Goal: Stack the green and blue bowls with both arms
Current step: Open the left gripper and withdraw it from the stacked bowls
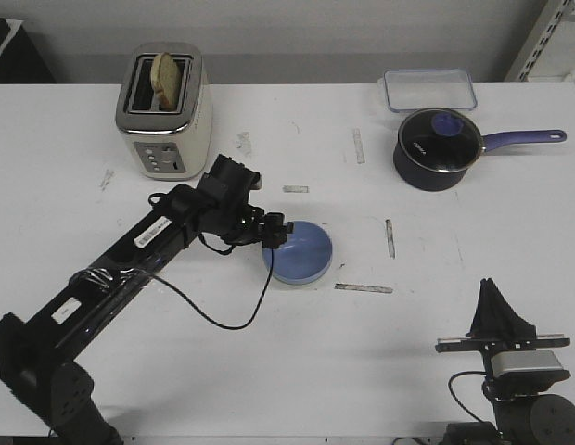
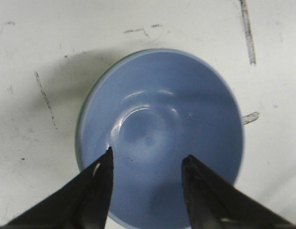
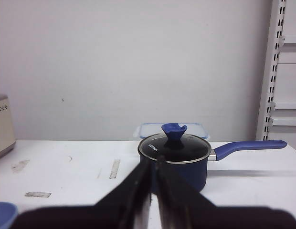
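Observation:
The pale blue bowl (image 1: 300,252) sits near the middle of the table, nested inside the green bowl (image 2: 80,125). Of the green bowl only a thin rim shows along one side, in the left wrist view. My left gripper (image 1: 276,235) hovers over the blue bowl's (image 2: 162,119) near-left edge. It is open (image 2: 148,155), with both fingers above the bowl's inside and nothing between them. My right gripper (image 1: 491,289) is held level at the front right, far from the bowls. It is shut (image 3: 154,162) and empty. A corner of the blue bowl (image 3: 2,214) also shows in the right wrist view.
A cream toaster (image 1: 165,111) holding a slice of bread stands at the back left. A dark blue saucepan (image 1: 439,148) with a glass lid and a clear lidded container (image 1: 428,90) are at the back right. Strips of tape mark the white table (image 1: 269,362).

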Controlling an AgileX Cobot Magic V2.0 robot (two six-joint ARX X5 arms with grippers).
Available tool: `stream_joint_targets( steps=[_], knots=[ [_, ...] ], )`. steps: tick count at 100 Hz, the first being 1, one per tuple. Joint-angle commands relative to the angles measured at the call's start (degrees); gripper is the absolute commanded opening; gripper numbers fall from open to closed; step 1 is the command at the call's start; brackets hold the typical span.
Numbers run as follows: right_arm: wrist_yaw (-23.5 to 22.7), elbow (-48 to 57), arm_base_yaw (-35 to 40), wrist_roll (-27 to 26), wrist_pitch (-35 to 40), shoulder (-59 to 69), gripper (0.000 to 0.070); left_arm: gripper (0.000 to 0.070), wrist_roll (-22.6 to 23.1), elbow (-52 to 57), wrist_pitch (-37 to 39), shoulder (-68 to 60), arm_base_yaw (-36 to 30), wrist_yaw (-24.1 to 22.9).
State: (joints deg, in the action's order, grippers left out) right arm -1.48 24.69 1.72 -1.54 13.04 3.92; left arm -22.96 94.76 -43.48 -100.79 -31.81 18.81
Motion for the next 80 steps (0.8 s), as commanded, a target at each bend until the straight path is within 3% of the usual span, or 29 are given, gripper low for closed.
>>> stream_joint_targets(
  steps=[1,33,43,62,67,77,80],
  knots=[
    [0.00,0.48,-0.07,-0.52,-0.57,-0.20,0.0009,0.0299,1.68,1.18,0.13,1.03,0.31,-0.90],
    [0.02,0.48,-0.07,-0.52,-0.57,-0.20,0.0009,0.0295,8.98,-0.31,1.84,6.73,2.75,-2.73],
    [0.00,0.48,-0.07,-0.52,-0.57,-0.20,0.0009,0.0284,14.12,-5.14,7.96,9.77,3.30,-2.75],
    [0.02,0.48,-0.07,-0.52,-0.57,-0.20,0.0009,0.0270,22.77,-20.68,27.54,17.81,4.68,-2.95],
    [0.00,0.48,-0.07,-0.55,-0.57,-0.20,0.0009,0.0212,24.15,-25.38,33.24,20.26,5.22,-3.63],
    [0.00,0.48,-0.07,-0.55,-0.57,-0.20,0.0009,0.0019,24.98,-35.08,43.91,25.73,6.56,-7.80],
    [0.02,0.48,-0.07,-0.55,-0.57,-0.20,0.0009,0.0000,24.98,-37.11,45.90,26.99,6.88,-9.01]
  ],
)
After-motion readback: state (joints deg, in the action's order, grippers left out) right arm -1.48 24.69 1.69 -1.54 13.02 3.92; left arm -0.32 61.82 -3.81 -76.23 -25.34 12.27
